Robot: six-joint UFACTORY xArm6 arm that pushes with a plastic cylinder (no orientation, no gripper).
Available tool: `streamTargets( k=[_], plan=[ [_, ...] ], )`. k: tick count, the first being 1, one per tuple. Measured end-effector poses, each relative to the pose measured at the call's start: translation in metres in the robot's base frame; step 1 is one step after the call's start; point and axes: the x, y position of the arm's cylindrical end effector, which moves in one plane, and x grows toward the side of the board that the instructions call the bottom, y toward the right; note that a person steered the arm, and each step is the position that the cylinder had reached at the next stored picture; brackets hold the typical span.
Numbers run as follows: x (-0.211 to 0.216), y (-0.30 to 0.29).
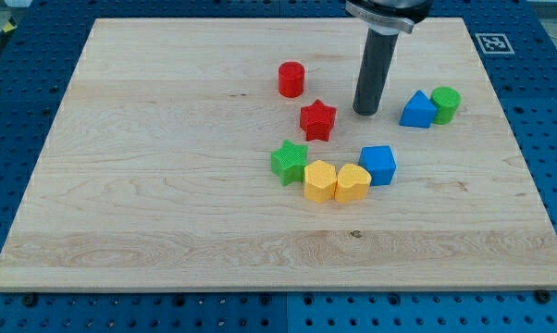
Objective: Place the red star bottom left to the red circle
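- Since the near strip of the bench [167,240] carries nothing, the closest things are the yellow hexagon [319,180] and yellow heart [352,182], touching each other, with the green star [289,161] against the hexagon on the view's left and the blue cube [378,165] against the heart on the view's right.
- Next back, the red star [317,119] lies below and to the view's right of the red circle [290,79], near it but apart.
- My tip [365,112] rests just to the view's right of the red star, not touching it; there is no tool that opens or closes, only the rod.
- Farther right sit the blue triangle [416,109] and green cylinder [445,104], touching.
- I judge the step to be the approach: the next move calls for a push toward the view's left, carrying the star past the circle's lower side without knocking the circle or green star.
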Motion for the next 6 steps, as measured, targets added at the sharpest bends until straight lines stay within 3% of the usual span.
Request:
streamTargets(
  k=[1, 4, 6],
  plan=[
    [0.024, 0.000],
    [0.036, 0.018],
    [0.038, -0.044]
  ],
)
